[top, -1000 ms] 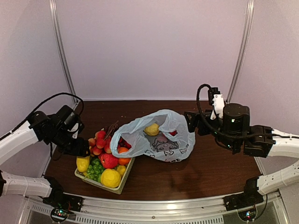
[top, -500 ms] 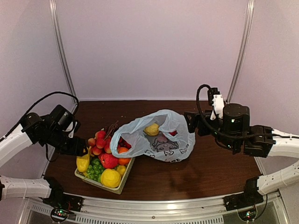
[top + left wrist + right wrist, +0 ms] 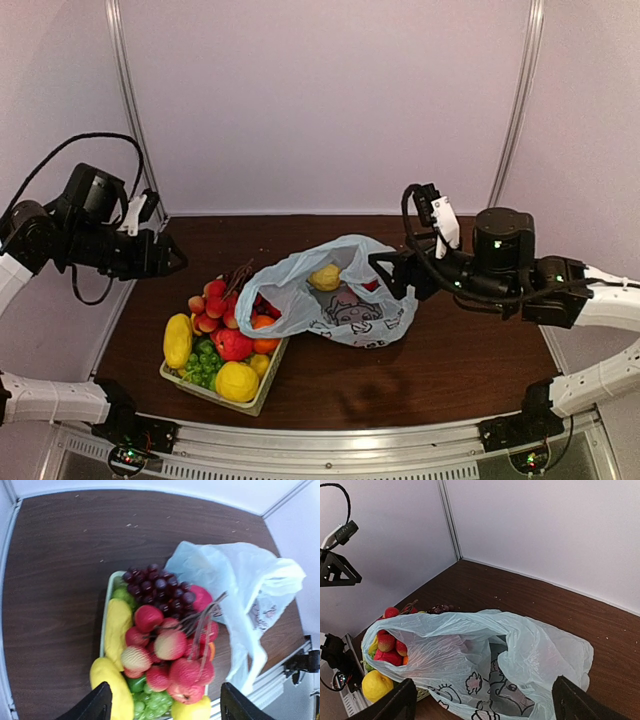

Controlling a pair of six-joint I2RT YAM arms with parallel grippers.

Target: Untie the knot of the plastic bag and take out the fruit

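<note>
The pale blue plastic bag (image 3: 340, 300) lies slumped on the table with its mouth gaping toward the basket; it also shows in the wrist views (image 3: 235, 575) (image 3: 530, 650). No knot is in view. A lumpy yellow fruit (image 3: 324, 277) sits in the bag's mouth. A large curved yellow fruit (image 3: 177, 340) lies at the basket's left edge. My left gripper (image 3: 176, 262) (image 3: 165, 707) hangs open and empty, high above the basket's left side. My right gripper (image 3: 388, 272) (image 3: 482, 705) is open and empty, just right of the bag.
A pale basket (image 3: 252, 403) (image 3: 105, 611) left of the bag is heaped with red, green and yellow fruit and dark grapes (image 3: 155, 585); the bag's mouth drapes over its right side. White walls close the back and sides. A metal rail (image 3: 350, 440) runs along the near edge.
My left gripper has risen up and back from the basket's left edge. My right gripper has moved left, closer to the bag. Bag and fruit have stayed put.
</note>
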